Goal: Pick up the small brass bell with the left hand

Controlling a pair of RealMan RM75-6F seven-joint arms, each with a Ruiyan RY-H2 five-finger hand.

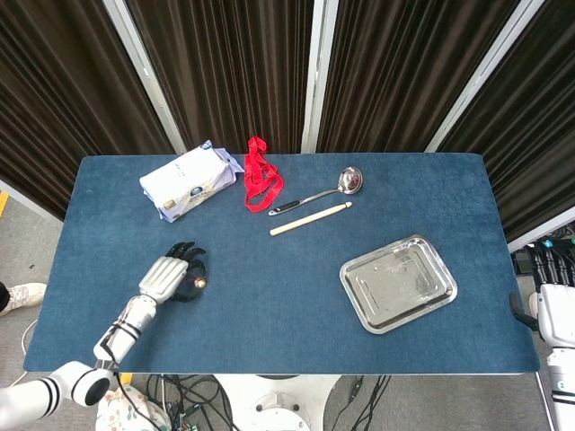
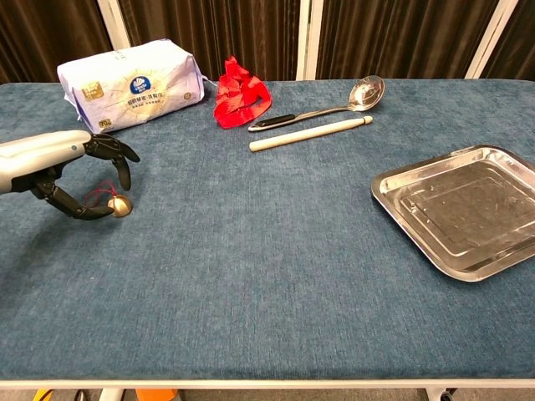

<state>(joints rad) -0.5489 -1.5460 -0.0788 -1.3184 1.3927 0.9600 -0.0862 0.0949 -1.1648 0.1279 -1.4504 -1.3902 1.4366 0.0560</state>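
The small brass bell (image 1: 201, 283) (image 2: 121, 206) lies on the blue tablecloth near the left front, with a thin red cord (image 2: 99, 195) looped off its left side. My left hand (image 1: 171, 274) (image 2: 73, 163) cups around it from the left. The thumb reaches in low and touches the bell's left side, while the dark fingers (image 2: 123, 159) curl over it from above without closing. The bell still sits on the cloth. At the far right edge of the head view my right hand (image 1: 555, 292) hangs off the table, fingers apart and holding nothing.
A white tissue pack (image 2: 129, 83) lies at the back left, beside a red ribbon (image 2: 241, 96). Right of them lie a metal ladle (image 2: 334, 104) and a wooden stick (image 2: 309, 133). A steel tray (image 2: 393, 188) sits at the right.
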